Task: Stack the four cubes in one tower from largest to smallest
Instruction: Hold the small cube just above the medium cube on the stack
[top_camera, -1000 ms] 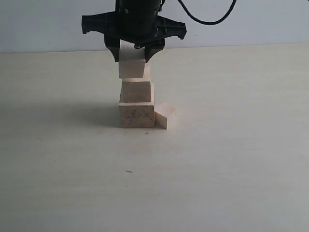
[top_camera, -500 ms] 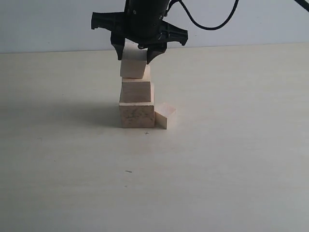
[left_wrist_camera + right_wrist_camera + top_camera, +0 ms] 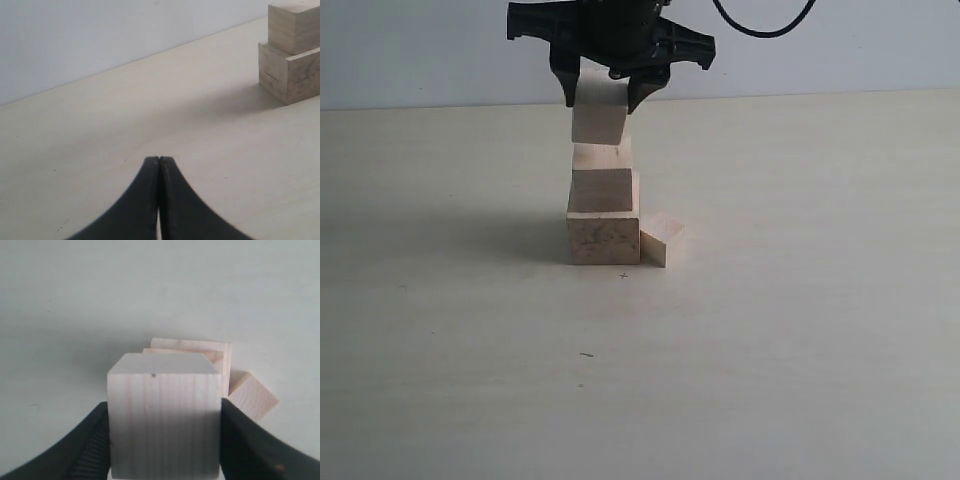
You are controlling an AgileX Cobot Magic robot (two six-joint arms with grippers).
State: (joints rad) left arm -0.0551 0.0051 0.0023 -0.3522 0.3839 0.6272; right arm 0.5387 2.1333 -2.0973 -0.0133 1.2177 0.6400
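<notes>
The tower (image 3: pixel 603 215) stands two cubes high in the middle of the exterior view. The largest cube (image 3: pixel 604 241) sits on the table (image 3: pixel 800 350), and the narrower second cube (image 3: pixel 602 192) rests on top of it. The third cube (image 3: pixel 598 118) hangs straight above them, near the top centre of the frame. It is clamped in the right gripper (image 3: pixel 600 102), whose jaws stand wide and press on its left and right faces. Its underside is close over the second cube; whether the two touch cannot be told. The smallest cube (image 3: pixel 663 240) lies on the table against the right side of the largest cube, turned at an angle.

In the right wrist view the held cube (image 3: pixel 164 420) sits between the black fingers (image 3: pixel 87 445), with the stack and the smallest cube (image 3: pixel 252 396) beyond it. The left gripper (image 3: pixel 159 159) is closed tip to tip on nothing, low over the table, well apart from the two stacked cubes.
</notes>
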